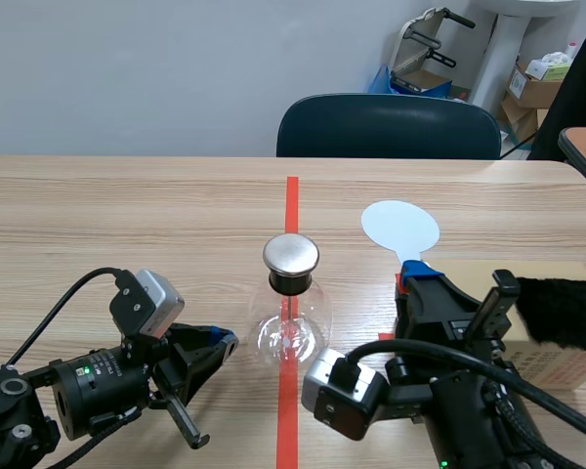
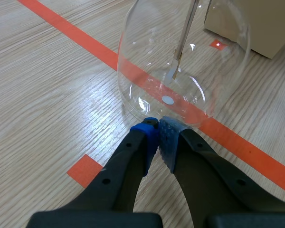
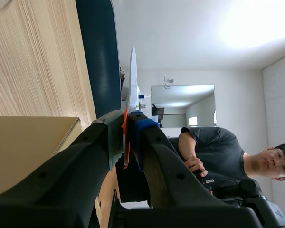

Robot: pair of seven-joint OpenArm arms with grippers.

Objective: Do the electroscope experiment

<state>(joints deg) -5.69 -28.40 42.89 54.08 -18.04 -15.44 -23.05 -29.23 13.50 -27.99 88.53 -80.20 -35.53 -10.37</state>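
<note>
both pinched: left gripper (image 2: 157, 127) beside flask (image 1: 291, 327), right gripper (image 3: 128, 121) on paddle (image 1: 400, 227) (white).

light bright, even | shadows soft | ceiling (image 3: 256, 28) blown out | electroscope (image 2: 180, 66) glints

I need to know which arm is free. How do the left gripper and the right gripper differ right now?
The left gripper is shut on nothing, its pads meeting; the right gripper is shut on the white paddle. The left gripper lies low with its tips at the base of the glass flask; the right gripper is off to the flask's side, next to the cardboard box. Both have thick black fingers, closed.
</note>
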